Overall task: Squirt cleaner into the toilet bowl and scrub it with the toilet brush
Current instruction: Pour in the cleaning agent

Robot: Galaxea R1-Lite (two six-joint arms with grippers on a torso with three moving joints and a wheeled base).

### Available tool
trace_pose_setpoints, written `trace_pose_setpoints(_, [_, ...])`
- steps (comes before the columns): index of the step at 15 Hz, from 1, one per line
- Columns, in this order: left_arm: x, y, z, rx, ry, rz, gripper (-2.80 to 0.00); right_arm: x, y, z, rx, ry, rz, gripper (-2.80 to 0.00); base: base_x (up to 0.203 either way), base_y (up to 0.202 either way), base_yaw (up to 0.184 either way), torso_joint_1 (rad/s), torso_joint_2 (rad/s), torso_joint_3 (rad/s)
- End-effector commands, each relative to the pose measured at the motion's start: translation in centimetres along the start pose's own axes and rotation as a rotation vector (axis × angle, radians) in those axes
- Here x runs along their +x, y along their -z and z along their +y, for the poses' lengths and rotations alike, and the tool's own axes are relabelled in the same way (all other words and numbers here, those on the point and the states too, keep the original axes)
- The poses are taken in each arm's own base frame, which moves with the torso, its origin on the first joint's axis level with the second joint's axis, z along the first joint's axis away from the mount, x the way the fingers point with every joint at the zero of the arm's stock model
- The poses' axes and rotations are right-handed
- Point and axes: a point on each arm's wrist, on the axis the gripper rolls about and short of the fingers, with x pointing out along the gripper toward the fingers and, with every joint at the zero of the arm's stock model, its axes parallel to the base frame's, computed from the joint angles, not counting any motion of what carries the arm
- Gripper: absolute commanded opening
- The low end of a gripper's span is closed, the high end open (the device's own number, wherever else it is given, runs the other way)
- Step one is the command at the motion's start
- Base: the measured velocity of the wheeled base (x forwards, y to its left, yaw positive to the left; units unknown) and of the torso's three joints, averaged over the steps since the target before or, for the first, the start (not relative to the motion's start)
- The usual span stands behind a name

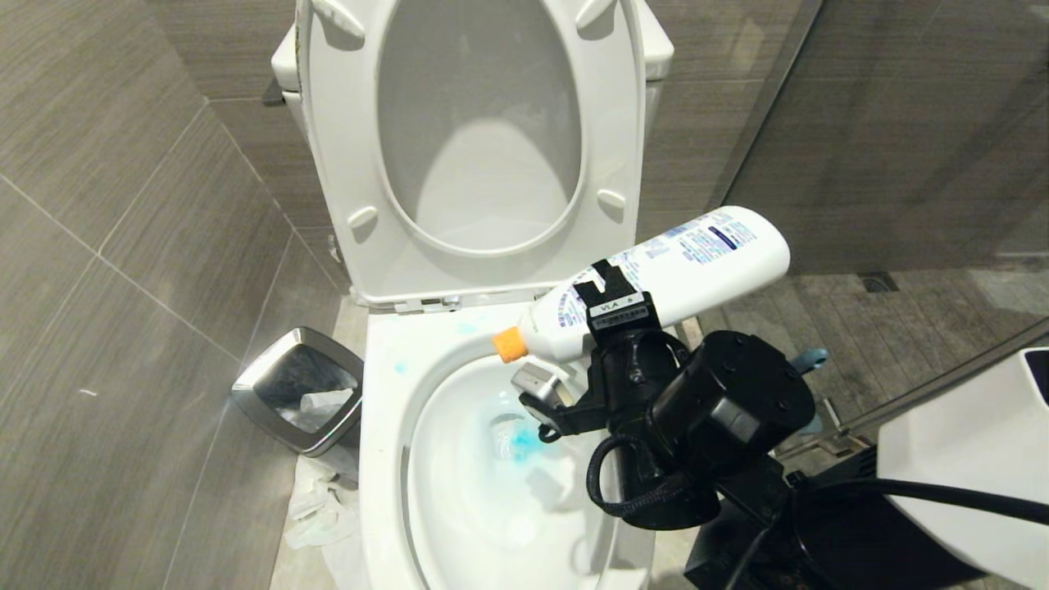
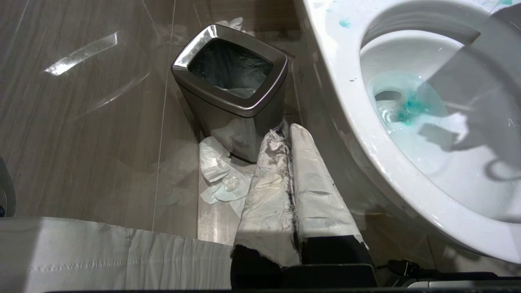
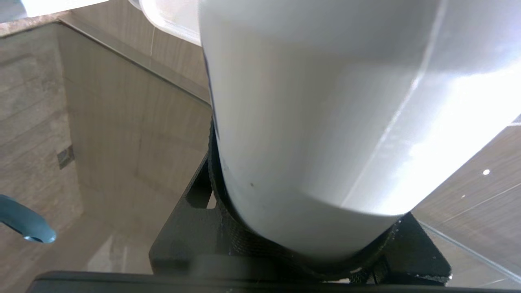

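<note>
The toilet bowl (image 1: pixel 385 426) stands in front of me with seat and lid raised; teal-blue liquid (image 1: pixel 518 442) colours the water in its basin. My right gripper (image 1: pixel 610 310) is shut on the cleaner (image 1: pixel 697 258), a white bottle held tilted over the bowl's right rim. Its orange cap (image 1: pixel 510 344) points down and left over the basin. In the right wrist view the cleaner (image 3: pixel 325 122) fills the space between the black fingers (image 3: pixel 183 228). The toilet brush's teal handle tip (image 3: pixel 25 223) shows right of the bowl (image 1: pixel 810 357). My left gripper (image 2: pixel 285 132), white-wrapped, hangs shut and empty beside the bowl (image 2: pixel 346 81).
A steel-rimmed square bin (image 1: pixel 299 389) stands on the floor left of the toilet, with crumpled white paper (image 1: pixel 320 500) beside it. A glass partition (image 1: pixel 901 123) closes off the right side. Blue splashes mark the rim (image 1: pixel 400 366).
</note>
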Motion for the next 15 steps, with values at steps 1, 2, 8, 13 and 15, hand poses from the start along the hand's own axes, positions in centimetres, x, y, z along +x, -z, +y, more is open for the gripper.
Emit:
trace_pose_setpoints(1, [0.0,0.0,0.0,0.0,-0.001,0.0,-2.8,0.0,0.4,-0.5,0.013,0.008,0.014,-2.8,0.0,0.0,0.0,0.0,0.0,0.0])
trace_pose_setpoints(2, [0.0,0.0,0.0,0.0,-0.001,0.0,-2.8,0.0,0.4,-0.5,0.046,0.009,0.015,-2.8,0.0,0.0,0.0,0.0,0.0,0.0])
trace_pose_setpoints(8, [0.0,0.0,0.0,0.0,-0.001,0.001,-2.8,-0.1,1.4,-1.5,0.359,0.027,0.023,-2.8,0.0,0.0,0.0,0.0,0.0,0.0])
trace_pose_setpoints(13, [0.0,0.0,0.0,0.0,-0.001,0.001,-2.8,0.1,5.7,-5.9,0.604,0.085,0.148,-2.8,0.0,0.0,0.0,0.0,0.0,0.0])
trace_pose_setpoints(15, [0.0,0.0,0.0,0.0,-0.001,0.0,-2.8,-0.3,7.8,-7.4,0.71,0.086,0.226,-2.8,0.0,0.0,0.0,0.0,0.0,0.0])
